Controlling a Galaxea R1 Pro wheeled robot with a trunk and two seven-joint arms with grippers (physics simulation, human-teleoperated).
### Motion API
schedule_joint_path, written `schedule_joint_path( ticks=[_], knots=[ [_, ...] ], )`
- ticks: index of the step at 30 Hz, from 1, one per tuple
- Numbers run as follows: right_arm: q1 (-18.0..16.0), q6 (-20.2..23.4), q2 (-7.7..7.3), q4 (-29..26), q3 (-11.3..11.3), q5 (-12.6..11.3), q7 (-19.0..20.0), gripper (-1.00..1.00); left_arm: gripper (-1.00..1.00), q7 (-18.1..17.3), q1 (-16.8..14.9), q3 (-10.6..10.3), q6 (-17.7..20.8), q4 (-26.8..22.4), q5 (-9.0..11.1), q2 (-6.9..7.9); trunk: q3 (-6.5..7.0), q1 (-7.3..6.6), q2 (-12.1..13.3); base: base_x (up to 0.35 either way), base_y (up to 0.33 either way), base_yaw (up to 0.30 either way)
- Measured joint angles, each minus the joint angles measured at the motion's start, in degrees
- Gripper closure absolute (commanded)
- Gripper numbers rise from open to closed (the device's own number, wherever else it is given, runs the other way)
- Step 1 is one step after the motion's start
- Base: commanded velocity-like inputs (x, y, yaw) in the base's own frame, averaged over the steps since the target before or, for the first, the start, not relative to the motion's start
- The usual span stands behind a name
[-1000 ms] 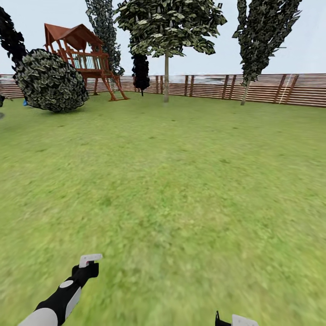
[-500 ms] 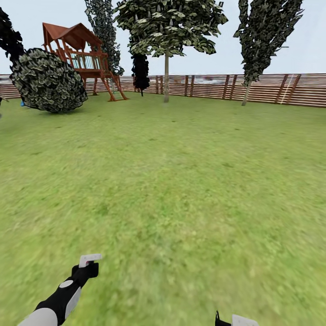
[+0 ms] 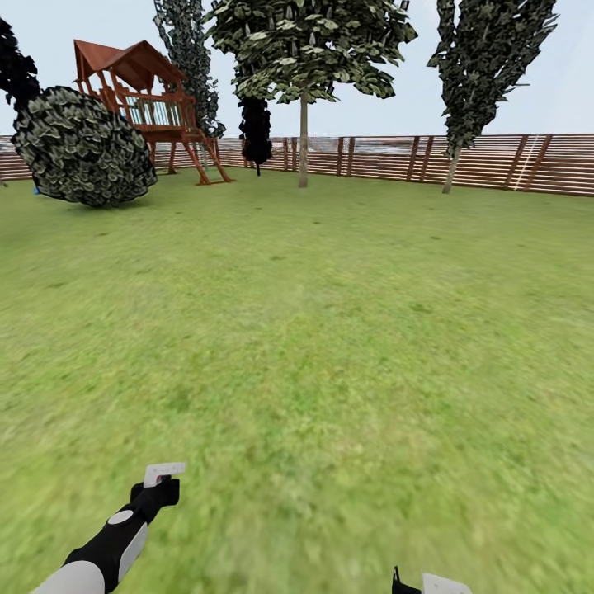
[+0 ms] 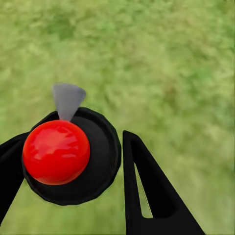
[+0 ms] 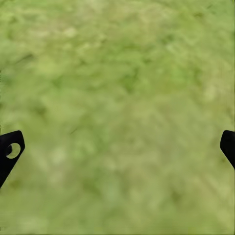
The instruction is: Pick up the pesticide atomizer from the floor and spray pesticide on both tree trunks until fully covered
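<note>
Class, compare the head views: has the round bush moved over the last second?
No. The round bush slid left together with the playset: the camera moved.

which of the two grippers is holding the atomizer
The left gripper: in its wrist view the red-topped pesticide atomizer sits between its black fingers. The right gripper has its fingertips spread wide over bare grass.

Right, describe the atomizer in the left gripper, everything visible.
The pesticide atomizer is seen end-on in the left wrist view: a glossy red rounded top sits on a round black body, with a small grey wedge-shaped nozzle at its rim. It sits between the left gripper's black fingers, held above blurry green grass. Its label and lower body are hidden.
</note>
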Motion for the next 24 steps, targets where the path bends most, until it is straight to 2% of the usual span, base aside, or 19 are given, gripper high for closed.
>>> schedule_joint_path(
  ticks=[24],
  knots=[
    [0.0, 0.0, 0.0, 0.0, 0.0, 0.0, 0.0, -1.0, 1.0, 0.0, 0.0, 0.0, 0.0, -0.2, -0.1, 0.0, 0.0, 0.0, 0.0, 0.34, 0.0, 0.0]
  ],
)
